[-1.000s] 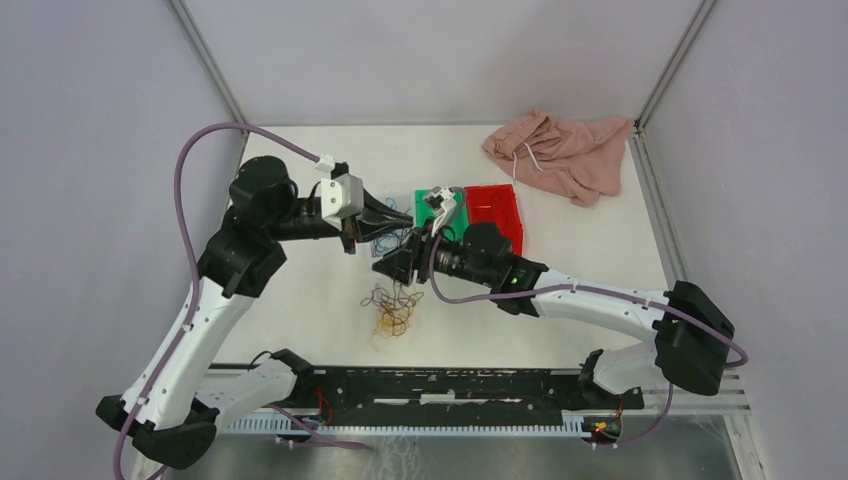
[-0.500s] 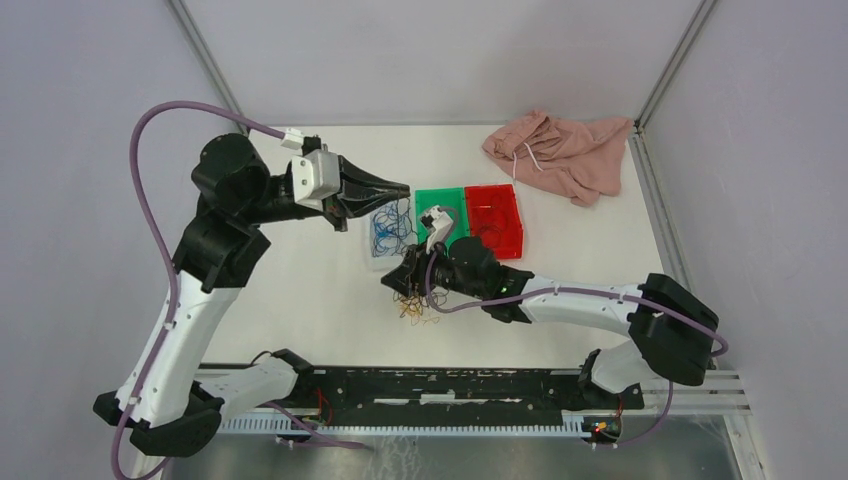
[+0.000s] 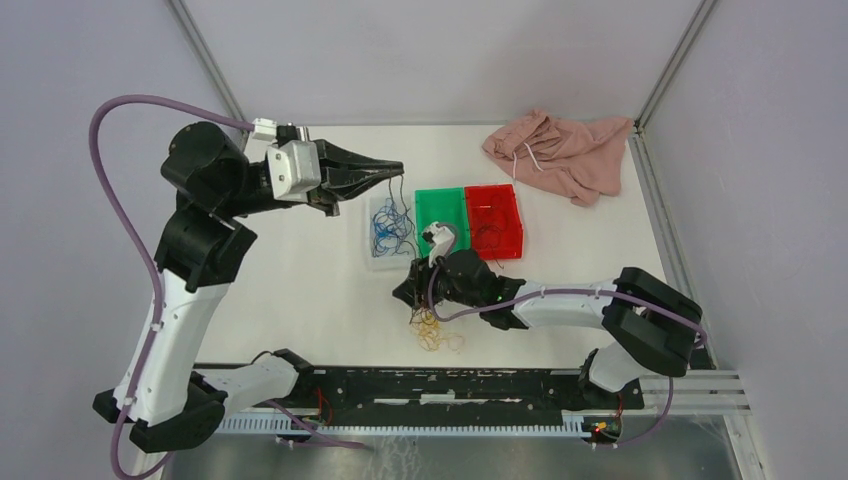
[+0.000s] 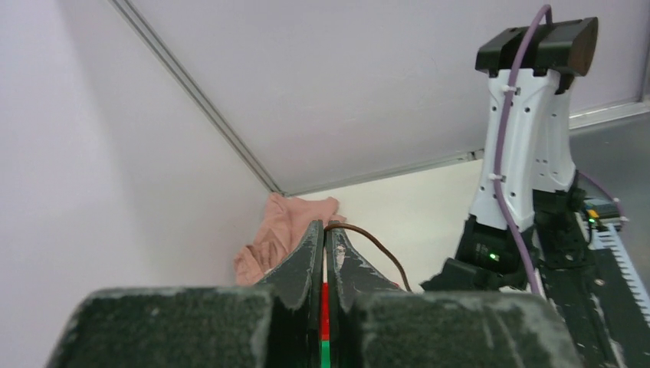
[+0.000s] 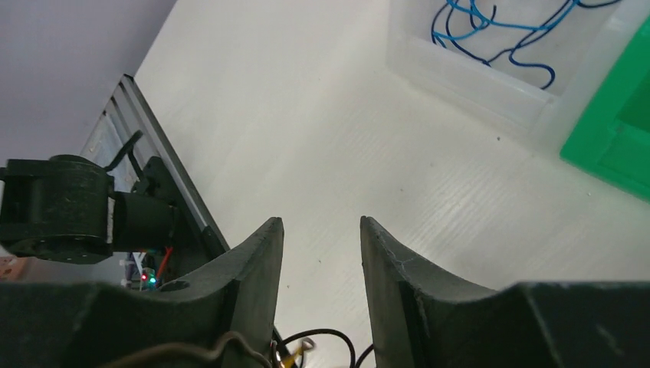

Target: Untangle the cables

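Two claws. Left gripper (image 3: 398, 167): clenched on thin dark-red wire (image 4: 366, 232); raise slowly, steadily. Right gripper (image 3: 402, 294): jaws parted, eleven o'clock of yellow-orange wire tangle (image 3: 437, 330); should pin it first.

- We see the overhead view bright and evenly lit from above. The white table (image 3: 300, 290) carries no glare, and the shadows on it are faint and soft-edged.
- In the left wrist view the left gripper (image 4: 326, 234), close to the lens, is dark, grainy and out of focus. The brown cable (image 4: 372, 244) past its tips is fairly crisp.
- In the right wrist view the right gripper (image 5: 322, 226) looks soft up close, while the table's grain and the blue cables (image 5: 502, 28) are sharp.
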